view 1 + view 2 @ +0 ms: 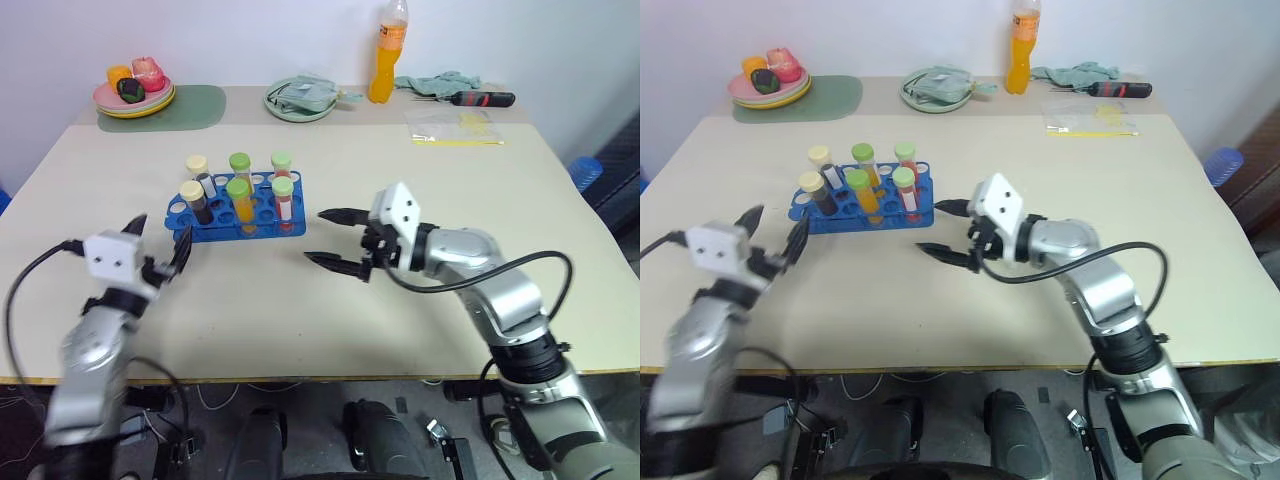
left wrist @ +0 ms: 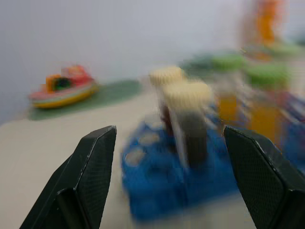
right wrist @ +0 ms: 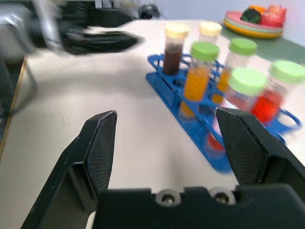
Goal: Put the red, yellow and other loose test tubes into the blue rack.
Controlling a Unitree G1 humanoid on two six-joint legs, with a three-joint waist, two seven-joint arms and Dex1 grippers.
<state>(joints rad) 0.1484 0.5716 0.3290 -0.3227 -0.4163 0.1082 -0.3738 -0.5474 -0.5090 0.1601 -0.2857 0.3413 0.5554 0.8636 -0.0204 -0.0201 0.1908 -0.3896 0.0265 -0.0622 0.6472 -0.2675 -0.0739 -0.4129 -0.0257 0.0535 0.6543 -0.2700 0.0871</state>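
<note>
Left gripper (image 1: pixel 160 243), fingers apart and empty, at 8 o'clock of the blue rack (image 1: pixel 236 213). Right gripper (image 1: pixel 335 240), fingers likewise spread and empty, at 4 o'clock of the rack. Six capped test tubes (image 1: pixel 240 198) stand upright in the rack at mid-table.

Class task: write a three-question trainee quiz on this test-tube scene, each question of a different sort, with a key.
1. True or false: six tubes stand in the rack.
2. What colour are the caps of the two dark tubes? A) green B) cream C) red
3. Fill in: the jaws of both the left gripper and right gripper are ____.

Key: 1 true; 2 B; 3 open.
</note>
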